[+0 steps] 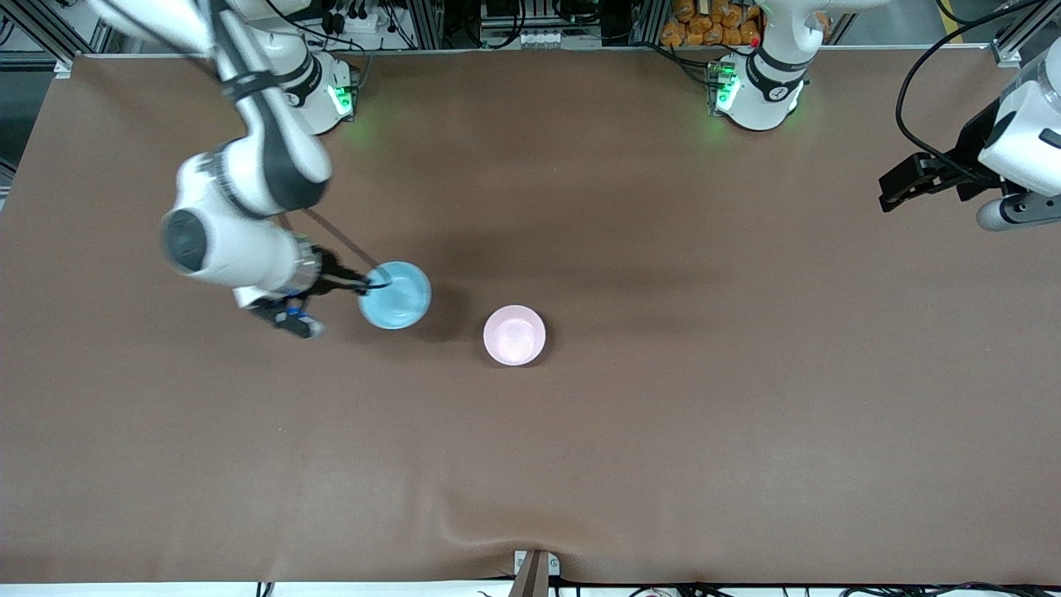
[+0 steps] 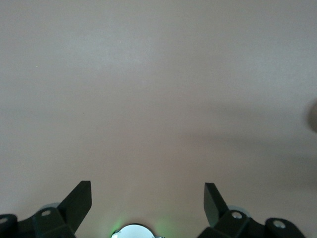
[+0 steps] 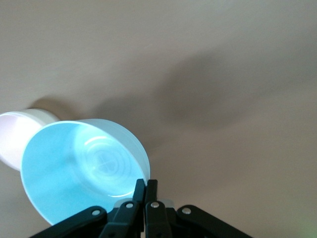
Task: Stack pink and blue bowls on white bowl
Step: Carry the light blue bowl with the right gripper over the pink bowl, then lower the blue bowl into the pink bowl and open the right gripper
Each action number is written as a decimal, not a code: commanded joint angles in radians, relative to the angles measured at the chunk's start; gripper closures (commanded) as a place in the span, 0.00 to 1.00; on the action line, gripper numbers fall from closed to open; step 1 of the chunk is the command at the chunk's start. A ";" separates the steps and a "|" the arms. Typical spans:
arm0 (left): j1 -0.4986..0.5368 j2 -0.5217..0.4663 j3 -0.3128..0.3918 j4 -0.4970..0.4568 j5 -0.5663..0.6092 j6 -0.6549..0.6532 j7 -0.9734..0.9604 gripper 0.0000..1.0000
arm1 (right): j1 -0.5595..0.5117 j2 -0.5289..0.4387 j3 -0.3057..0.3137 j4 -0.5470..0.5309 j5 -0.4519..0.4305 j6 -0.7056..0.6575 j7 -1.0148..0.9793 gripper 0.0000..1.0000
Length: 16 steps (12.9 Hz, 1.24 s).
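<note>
My right gripper [image 1: 375,284] is shut on the rim of the light blue bowl [image 1: 396,295] and holds it tilted well above the table, beside the pink bowl [image 1: 514,335] on the right arm's side. In the right wrist view the fingers [image 3: 145,186] pinch the blue bowl's [image 3: 79,168] rim. The pink bowl [image 3: 10,139] shows past it with a whitish outer wall [image 3: 37,116]. I cannot tell whether that wall is the white bowl under the pink one. My left gripper [image 1: 891,195] waits open and empty at the left arm's end of the table, over bare cloth [image 2: 148,198].
The brown table cover [image 1: 663,414] is bare around the bowls. The right arm's base [image 1: 319,87] and the left arm's base [image 1: 758,91] stand at the table's back edge. A clamp [image 1: 535,568] sits at the front edge.
</note>
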 commanded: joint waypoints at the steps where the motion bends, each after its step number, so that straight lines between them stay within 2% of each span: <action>1: 0.001 -0.061 -0.005 -0.067 0.021 0.040 0.013 0.00 | 0.096 0.064 -0.019 0.060 0.027 0.077 0.170 1.00; 3: 0.004 -0.140 -0.004 -0.197 0.018 0.169 0.015 0.00 | 0.125 0.123 -0.019 0.114 0.025 0.123 0.229 1.00; 7: 0.023 -0.135 0.015 -0.195 -0.033 0.171 0.059 0.00 | 0.208 0.231 -0.020 0.182 0.019 0.223 0.343 1.00; 10: 0.029 -0.115 0.015 -0.169 -0.039 0.171 0.075 0.00 | 0.251 0.257 -0.025 0.185 0.016 0.250 0.378 1.00; 16: 0.020 -0.118 0.005 -0.176 -0.079 0.156 0.124 0.00 | 0.270 0.329 -0.026 0.208 0.013 0.319 0.390 1.00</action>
